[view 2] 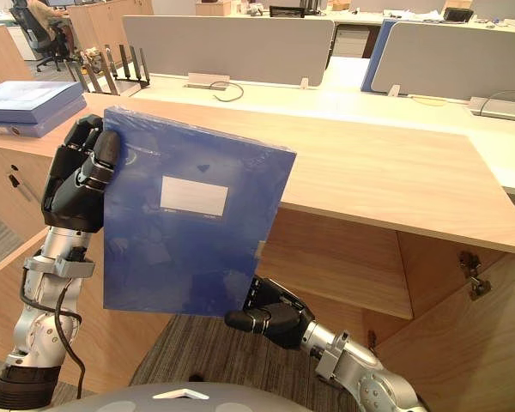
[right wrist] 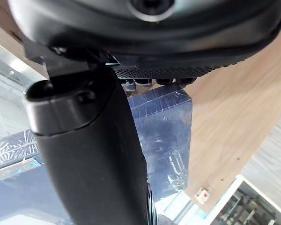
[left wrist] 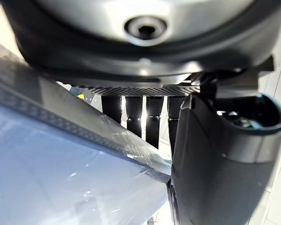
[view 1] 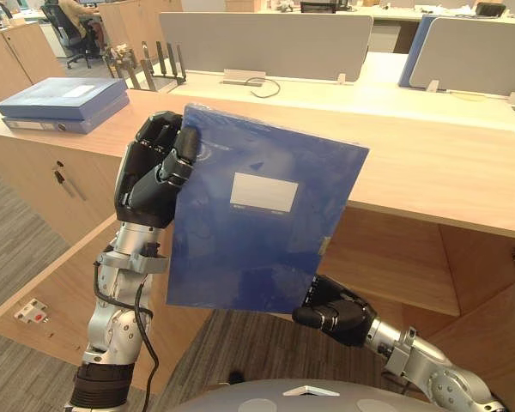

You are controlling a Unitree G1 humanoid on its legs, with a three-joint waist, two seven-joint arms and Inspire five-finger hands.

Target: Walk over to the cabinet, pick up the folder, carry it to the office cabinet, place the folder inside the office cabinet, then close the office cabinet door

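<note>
A blue folder (view 1: 257, 223) with a white label, wrapped in clear film, is held upright in front of the wooden office cabinet (view 1: 412, 266). My left hand (view 1: 154, 172) grips its upper left edge, thumb on the front face and fingers (left wrist: 133, 115) behind. At the folder's lower right corner my right hand (view 1: 330, 311) is open at the bottom edge, not yet gripping the folder (right wrist: 164, 136). The cabinet stands open, with a shelf (view 1: 395, 266) inside behind the folder (view 2: 189, 223).
The open cabinet door (view 1: 69, 292) juts out at lower left beside my left arm. Two more blue folders (view 1: 64, 103) are stacked on the wooden top at far left. Grey desk dividers (view 1: 266, 43) stand behind. A person sits on an office chair (view 1: 73, 26) far back.
</note>
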